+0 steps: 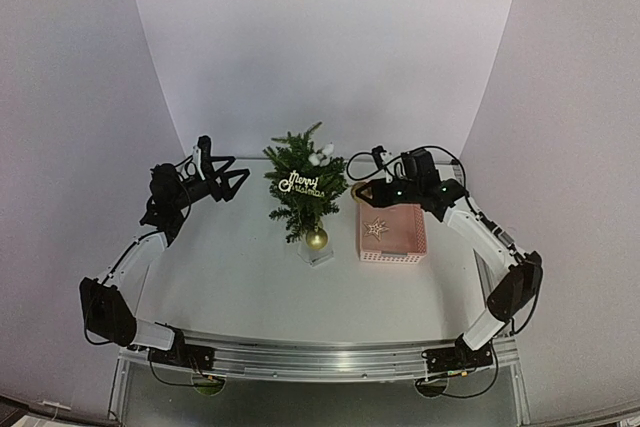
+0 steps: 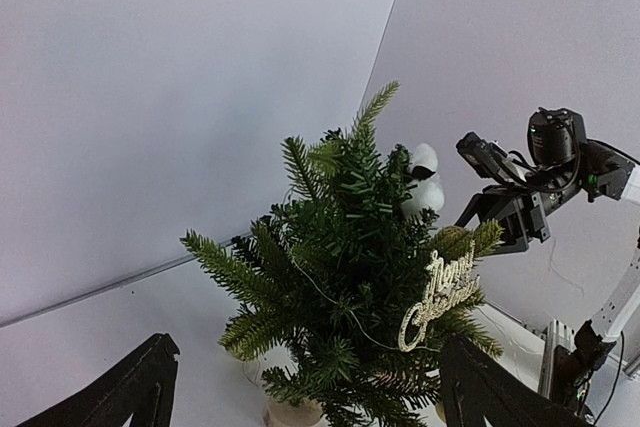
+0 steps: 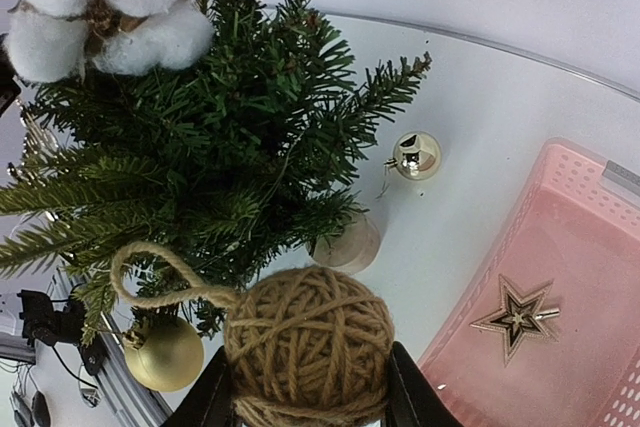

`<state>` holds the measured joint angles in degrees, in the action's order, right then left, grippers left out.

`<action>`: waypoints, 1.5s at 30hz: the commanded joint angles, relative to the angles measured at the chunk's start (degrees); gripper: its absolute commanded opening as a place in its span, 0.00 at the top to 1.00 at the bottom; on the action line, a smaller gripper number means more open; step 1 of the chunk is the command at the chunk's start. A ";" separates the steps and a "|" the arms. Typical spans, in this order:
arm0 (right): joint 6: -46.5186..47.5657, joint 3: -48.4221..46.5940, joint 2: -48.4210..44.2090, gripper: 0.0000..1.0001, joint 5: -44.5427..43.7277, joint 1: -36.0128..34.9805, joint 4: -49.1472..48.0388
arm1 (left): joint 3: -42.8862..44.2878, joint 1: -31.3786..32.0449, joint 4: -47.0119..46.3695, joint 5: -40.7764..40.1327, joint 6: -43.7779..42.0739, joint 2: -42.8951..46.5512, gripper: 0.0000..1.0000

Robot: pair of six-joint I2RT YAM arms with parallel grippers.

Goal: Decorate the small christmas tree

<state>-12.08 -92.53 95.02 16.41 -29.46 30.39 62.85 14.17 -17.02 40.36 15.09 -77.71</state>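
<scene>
The small christmas tree [image 1: 295, 215] stands upright at the middle of the surface [image 1: 230, 277], between our two arms and just left of the pink basket [image 1: 392, 259]. Our right pincer [image 3: 310, 397] is clenched around a twine ball [image 3: 305, 342], whose string loop [image 3: 150, 267] reaches toward the lower branches. Our left pincer [image 1: 222, 172] hangs released and empty, near the tree's other side but apart from it.

The main risk, as we judge it, is the loop. It is limp and narrow, so it could slide past a needle tip rather than over it. If we let go then, the ball drops and may roll away across the surface.

Pushing in hard brings a second danger. The tree rests on a small pale base [image 3: 350, 244] and nothing steadies it, so a shove could tilt or topple it.

Branches that spring back may also shake loose the cotton boll [image 3: 100, 7], the glitter sign [image 1: 300, 184] or the gold bauble [image 1: 316, 238] hanging low.
</scene>
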 commanded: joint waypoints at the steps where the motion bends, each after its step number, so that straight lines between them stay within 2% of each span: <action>1: -0.40 1.05 -1.70 0.74 3.47 -0.71 -2.17 | 0.88 -0.31 -2.29 0.60 0.63 0.29 0.09; 17: -0.77 3.06 -2.65 0.76 2.07 -1.95 -2.09 | 0.19 -0.32 -2.57 0.69 1.19 0.54 0.09; 33: 1.91 0.29 -2.85 0.79 -6.86 -5.72 -0.76 | -0.23 -0.31 -2.26 0.69 1.08 1.15 0.09; 39: 2.84 0.93 -5.46 0.80 -7.90 -5.75 -0.51 | -0.19 -0.28 -2.71 0.94 1.46 1.15 0.09; 45: 3.58 6.09 -11.74 0.80 -8.50 -5.01 1.49 | 0.75 -0.26 -2.17 3.40 0.07 1.05 0.09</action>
<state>-9.51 -88.57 89.36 9.20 -35.01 30.53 62.85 14.17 -17.06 40.83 15.94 -77.71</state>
